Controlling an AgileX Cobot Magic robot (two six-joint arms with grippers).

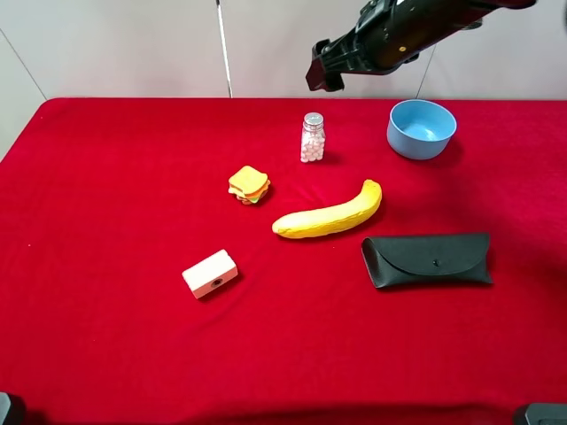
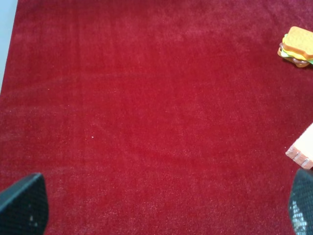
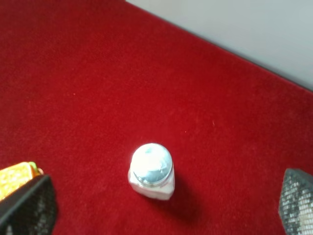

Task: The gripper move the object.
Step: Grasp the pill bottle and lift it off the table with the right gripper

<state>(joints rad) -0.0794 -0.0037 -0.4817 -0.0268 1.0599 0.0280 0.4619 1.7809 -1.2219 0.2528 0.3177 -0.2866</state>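
The object, a small clear glass shaker bottle (image 1: 312, 138) with a silver cap and white-pink pellets, stands upright on the red tablecloth (image 1: 106, 221) at the back middle. My right gripper (image 1: 323, 69) hangs above and just behind it, apart from it. In the right wrist view the bottle (image 3: 151, 171) sits below, between the wide-apart fingers of the open, empty gripper (image 3: 161, 204). My left gripper (image 2: 164, 208) is open and empty over bare red cloth; it does not show in the exterior high view.
A toy sandwich (image 1: 249, 184), a yellow banana (image 1: 328, 215), a blue bowl (image 1: 422, 128), a black glasses case (image 1: 427, 259) and a cream block (image 1: 210, 273) lie around. The left wrist view shows the sandwich (image 2: 297, 46) and the block (image 2: 303, 149).
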